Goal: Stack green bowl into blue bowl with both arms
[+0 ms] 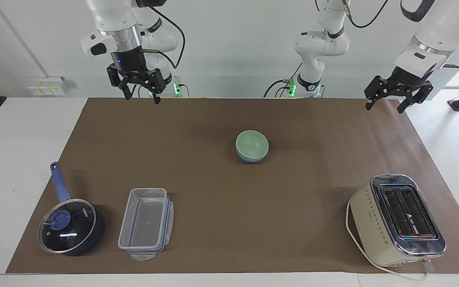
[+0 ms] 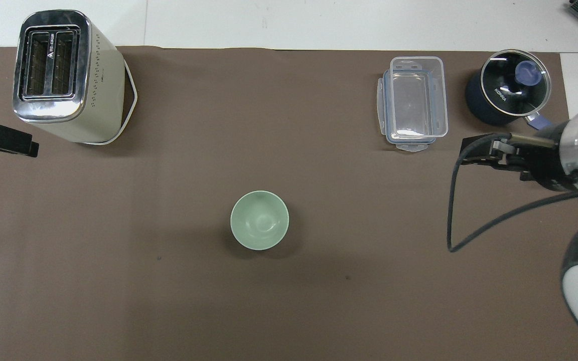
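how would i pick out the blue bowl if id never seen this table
Start at the brown mat and go to its middle, well clear of the toaster and the saucepan. The blue bowl sits there under the green bowl, showing only as a periwinkle rim below it.

Bright, even light; soft shadows; sharp focus.
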Available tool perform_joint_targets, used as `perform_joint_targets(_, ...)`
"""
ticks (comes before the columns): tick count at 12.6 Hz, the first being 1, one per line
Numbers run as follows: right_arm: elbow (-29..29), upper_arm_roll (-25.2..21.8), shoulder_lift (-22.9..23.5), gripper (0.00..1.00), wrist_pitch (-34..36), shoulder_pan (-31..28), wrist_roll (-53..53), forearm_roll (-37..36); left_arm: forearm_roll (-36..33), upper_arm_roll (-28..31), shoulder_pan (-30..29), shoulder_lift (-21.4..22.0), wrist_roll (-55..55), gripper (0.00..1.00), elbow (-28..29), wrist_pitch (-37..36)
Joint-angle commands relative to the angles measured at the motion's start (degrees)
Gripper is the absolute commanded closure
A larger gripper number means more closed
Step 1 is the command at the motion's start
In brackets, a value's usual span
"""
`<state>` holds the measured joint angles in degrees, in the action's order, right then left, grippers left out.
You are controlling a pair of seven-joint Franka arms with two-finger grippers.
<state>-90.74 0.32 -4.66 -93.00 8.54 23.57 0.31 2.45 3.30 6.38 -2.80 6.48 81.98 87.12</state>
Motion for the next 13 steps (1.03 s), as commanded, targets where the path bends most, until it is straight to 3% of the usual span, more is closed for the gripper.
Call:
perform_joint_targets(1, 1.2, -3.4, -1.7, 0.0, 4.0, -0.6, -6.2, -0.3, -1.0, -0.6, -0.4, 1.3, 0.3, 0.0, 1.2, -0.6)
perform_joint_targets(5, 1.1, -6.6, -2.6, 0.0, 5.9, -0.6, -16.7, -0.7, -1.0, -0.6, -0.3, 1.3, 0.3, 0.0, 1.2, -0.6)
perform_joint_targets(13, -0.7, -7.0, -2.5, 0.0, 5.5, -2.3, -21.9, -1.0, -1.0, -0.6, -0.3, 1.6, 0.4, 0.0, 1.6, -0.6)
